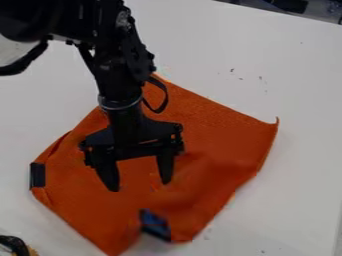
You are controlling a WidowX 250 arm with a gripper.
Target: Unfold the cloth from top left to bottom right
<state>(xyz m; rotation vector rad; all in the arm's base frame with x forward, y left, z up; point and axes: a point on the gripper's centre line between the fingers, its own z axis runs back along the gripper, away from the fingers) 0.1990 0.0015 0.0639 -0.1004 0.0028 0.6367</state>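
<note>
Where the black robot arm [121, 70] angles down from the upper left of the frame, its gripper [139, 186] hangs over the middle of an orange cloth [217, 117]. Its two fingers stand well apart, tips pointing toward the bottom of the frame, with orange fabric visible in the gap between them. Whether either tip touches the cloth, I cannot tell.

The cloth lies spread on a white table [297, 80], reaching from near the left edge of the frame to right of centre and down to the bottom edge. Its right corner curls up in a small point, and soft ripples run through the lower right part. Along the upper left edge is a narrow fold. A black patch [37, 175] sits at the left corner, and a blue and black patch [155, 224] lies at the lower edge, beside a dip in the outline.

A thin black cable loop [165, 97] hangs beside the arm, over the cloth's upper part. Small dark specks [260, 78] dot the table at upper right. At lower left is a dark object [13, 244], cut off by the frame.
</note>
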